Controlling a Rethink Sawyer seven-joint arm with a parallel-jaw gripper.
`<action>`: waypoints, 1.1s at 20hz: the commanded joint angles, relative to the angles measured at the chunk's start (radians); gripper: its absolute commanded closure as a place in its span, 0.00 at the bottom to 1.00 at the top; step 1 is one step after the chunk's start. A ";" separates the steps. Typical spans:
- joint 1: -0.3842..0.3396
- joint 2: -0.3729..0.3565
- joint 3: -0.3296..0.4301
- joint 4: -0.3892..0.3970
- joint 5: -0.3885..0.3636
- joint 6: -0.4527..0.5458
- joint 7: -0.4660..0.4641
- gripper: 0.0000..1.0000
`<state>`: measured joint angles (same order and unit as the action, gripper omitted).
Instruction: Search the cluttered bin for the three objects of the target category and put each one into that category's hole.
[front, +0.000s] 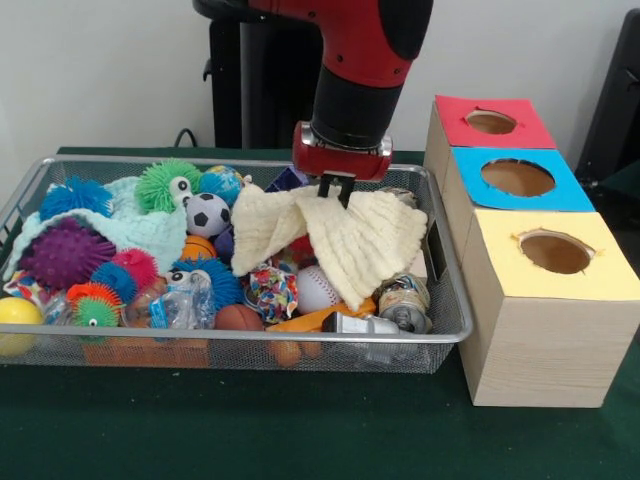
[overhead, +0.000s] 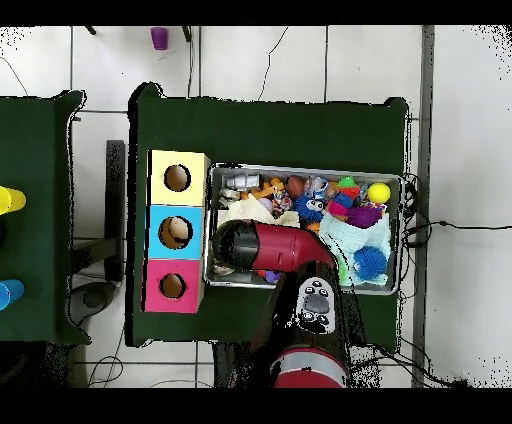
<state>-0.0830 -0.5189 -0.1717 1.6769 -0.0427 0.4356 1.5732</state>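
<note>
Green felt covers the bench (front: 300, 440), where a wire bin (front: 440, 330) of toys fills the frame's left and centre, the pincer (front: 336, 190) closed on a cream cloth (front: 350, 240) draped above the clutter, beside the red, blue and yellow hole boxes (front: 545, 300) at right.

Was a table (front: 300, 440) covered in dark green cloth. Bore a wire mesh bin (front: 440, 335) crammed with toys and cloths. Just beside the bin, at its right in the front view, carried a wooden box (front: 545, 345) with red, blue and yellow holed tops.
</note>
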 joint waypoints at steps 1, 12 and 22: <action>-0.010 -0.033 0.099 0.072 0.052 0.133 0.147 1.00; 0.017 -0.026 0.066 0.068 0.044 0.110 0.163 1.00; -0.003 -0.002 0.016 -0.018 -0.008 0.136 0.097 1.00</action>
<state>-0.0569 -0.5535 -0.1762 1.7084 -0.0283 0.4577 1.5732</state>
